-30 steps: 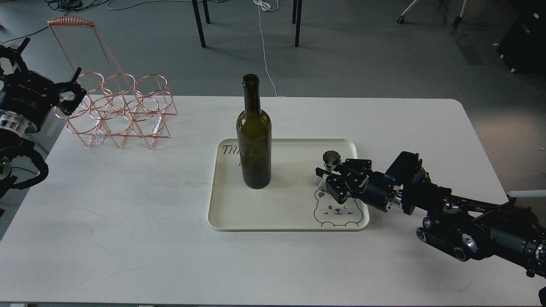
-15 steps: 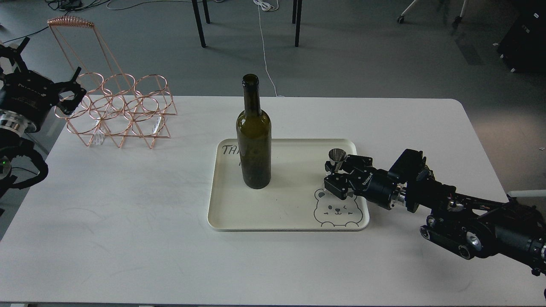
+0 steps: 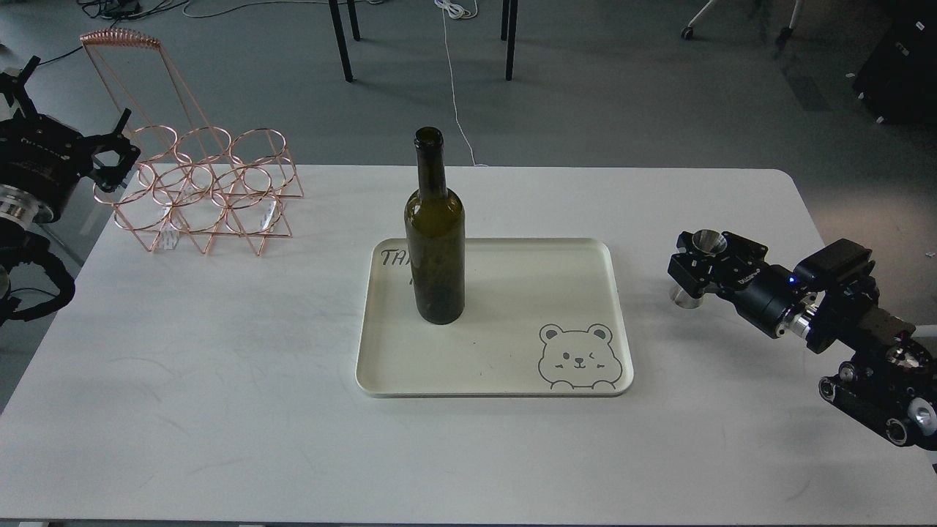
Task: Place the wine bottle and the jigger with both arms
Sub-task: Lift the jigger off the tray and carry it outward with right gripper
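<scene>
The wine bottle [image 3: 435, 249] stands upright on the left part of the cream tray [image 3: 512, 366]. The jigger [image 3: 707, 242] is off the tray, to its right, upright with its base at or just above the white table [image 3: 219, 366]. My right gripper [image 3: 693, 269] is shut around its waist, and the arm comes in from the right edge. My left gripper [image 3: 116, 156] is open and empty at the far left, beside the copper wire rack, well away from the bottle.
A copper wire bottle rack [image 3: 205, 190] with a tall handle stands at the table's back left. The tray has a bear drawing [image 3: 580, 356] at its front right corner. Table legs and cables are on the floor behind.
My right gripper has carried the jigger off the tray's right side to the table at the right. The left arm has drawn back slightly to the left. The bottle has not moved.
</scene>
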Controlling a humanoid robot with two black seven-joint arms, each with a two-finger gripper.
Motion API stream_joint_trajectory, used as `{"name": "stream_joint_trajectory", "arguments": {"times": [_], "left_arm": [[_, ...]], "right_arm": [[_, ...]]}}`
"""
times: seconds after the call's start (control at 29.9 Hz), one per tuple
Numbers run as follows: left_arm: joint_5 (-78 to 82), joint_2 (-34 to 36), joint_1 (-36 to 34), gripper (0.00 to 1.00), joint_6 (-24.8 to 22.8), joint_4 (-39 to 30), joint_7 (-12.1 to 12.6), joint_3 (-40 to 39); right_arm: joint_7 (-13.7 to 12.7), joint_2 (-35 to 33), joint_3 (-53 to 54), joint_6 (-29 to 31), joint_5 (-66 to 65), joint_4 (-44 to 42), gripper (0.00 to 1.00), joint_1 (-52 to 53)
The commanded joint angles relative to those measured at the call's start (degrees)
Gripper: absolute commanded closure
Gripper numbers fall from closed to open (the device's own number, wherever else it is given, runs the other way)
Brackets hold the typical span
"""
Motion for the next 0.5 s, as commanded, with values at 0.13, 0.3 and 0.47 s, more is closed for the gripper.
{"name": "stream_joint_trajectory", "arguments": {"times": [0.13, 0.3, 0.47], "left_arm": [[0.0, 0.1, 0.0, 0.02, 0.5, -1.1, 0.0, 0.2], [0.0, 0.1, 0.0, 0.02, 0.2, -1.2, 0.1, 0.3], [0.2, 0.0, 0.0, 0.02, 0.5, -2.4, 0.2, 0.3]], "right_arm": [[0.0, -2.9, 0.1, 0.0, 5.6, 0.9, 0.95, -2.4], [0.0, -3.8, 0.1, 0.0, 7.3, 0.7, 0.94, -5.0], [0.0, -3.9, 0.1, 0.0, 7.5, 0.2, 0.91, -6.1]]}}
